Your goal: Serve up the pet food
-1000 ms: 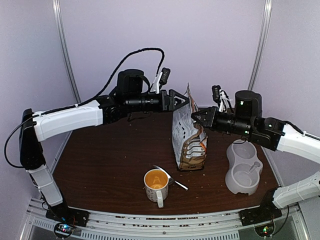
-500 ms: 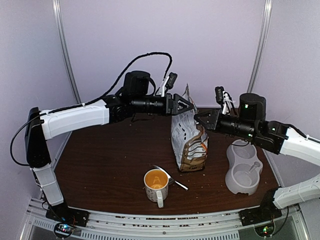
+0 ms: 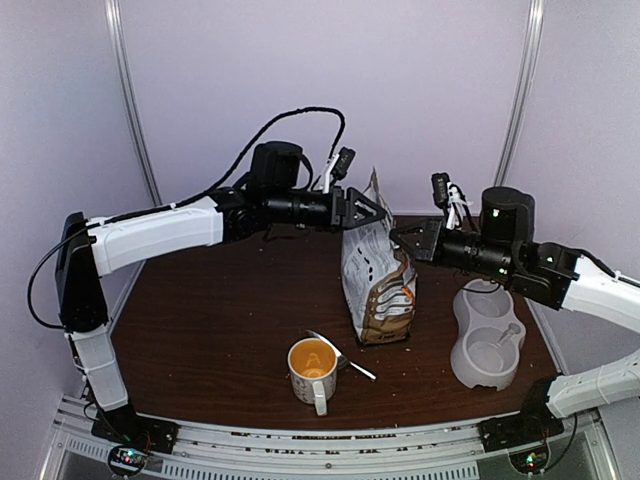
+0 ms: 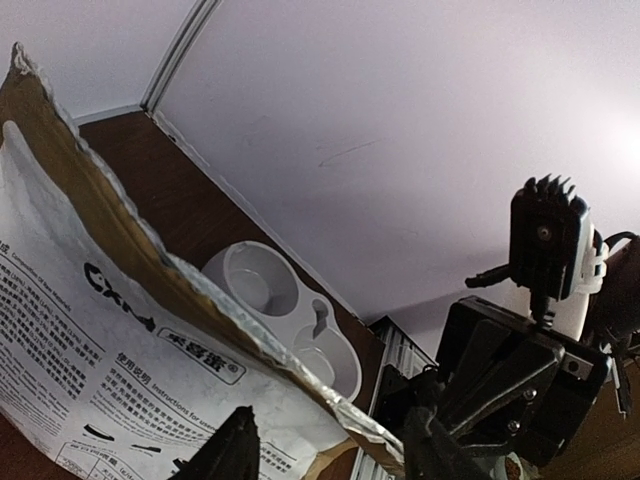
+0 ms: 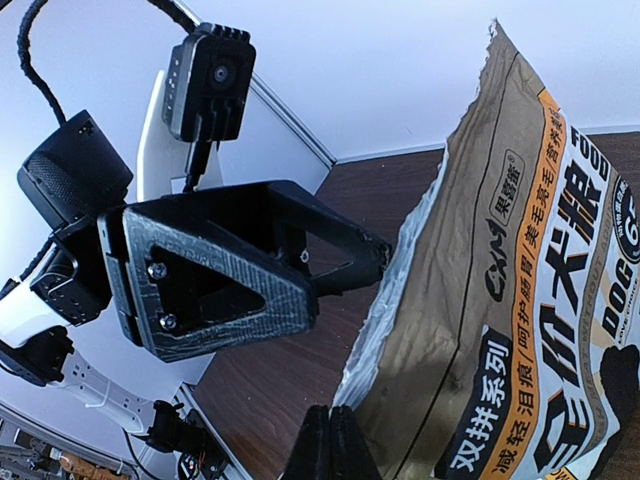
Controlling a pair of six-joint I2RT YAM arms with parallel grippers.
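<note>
Tipping threatens: the bag [image 3: 378, 280], pet food hidden inside, stands upright between left fingers [image 4: 236, 450] and right fingers [image 5: 318, 450], and a sideways tug on its torn rim could spill it. The left pair stands half apart astride that rim, not visibly clamped; the right pair is pressed together at its side, pinching film or not I cannot tell. Open surface [image 3: 200, 330] lies beneath the left fingers, the feeder dish [image 3: 487, 335] off to the right.

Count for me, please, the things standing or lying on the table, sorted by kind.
bag of pet food: 1
mug: 1
spoon: 1
double pet bowl: 1
Total: 4
</note>
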